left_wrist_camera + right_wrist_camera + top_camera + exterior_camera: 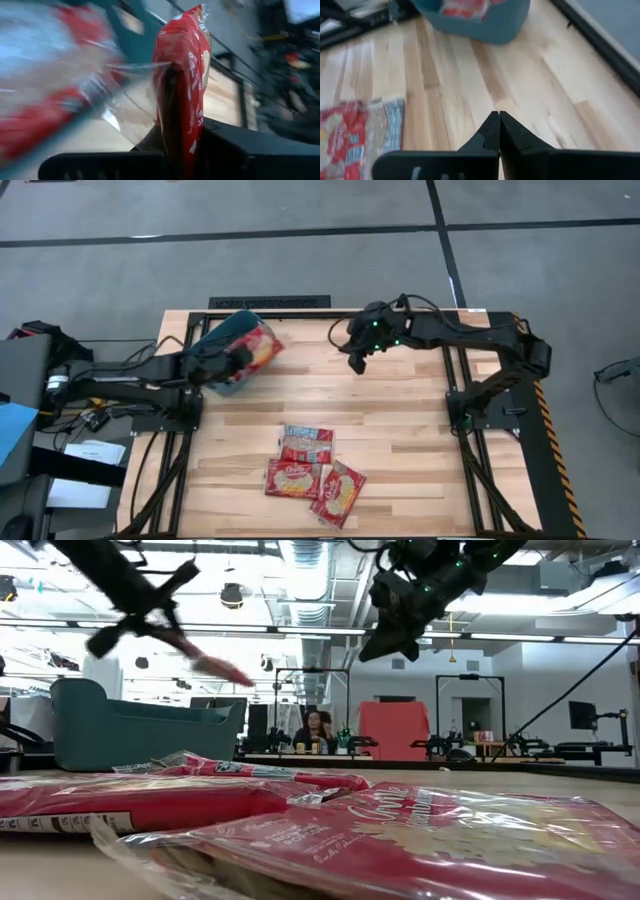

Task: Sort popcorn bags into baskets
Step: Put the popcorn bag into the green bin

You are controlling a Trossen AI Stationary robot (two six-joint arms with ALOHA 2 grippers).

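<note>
My left gripper (239,358) hangs over the teal bin (213,352) at the table's far left and is shut on a red popcorn packet (260,346). In the low view this packet (216,667) sticks out slantwise above the bin (140,735). More red packets (465,7) lie inside the bin (490,22). Three packets (307,443) (292,478) (338,493) lie flat on the table's near middle, partly overlapping. My right gripper (357,361) is shut, holds nothing, and hovers over the far middle of the table; its wrist view shows its fingers (498,131) closed together above bare wood. My left gripper (180,137) pinches the red packet between its two fingers. The packet (182,85) stands edge-on in the hold and reaches out beyond the fingertips. It is lifted clear, above the bin's rim. My gripper's own body hides which edge the fingers are on.
The wooden table (400,440) has bare room on its right half and between the bin and the loose packets. Black arm frames (470,415) stand at both sides. In the room beyond the table a person (318,730) sits at a desk.
</note>
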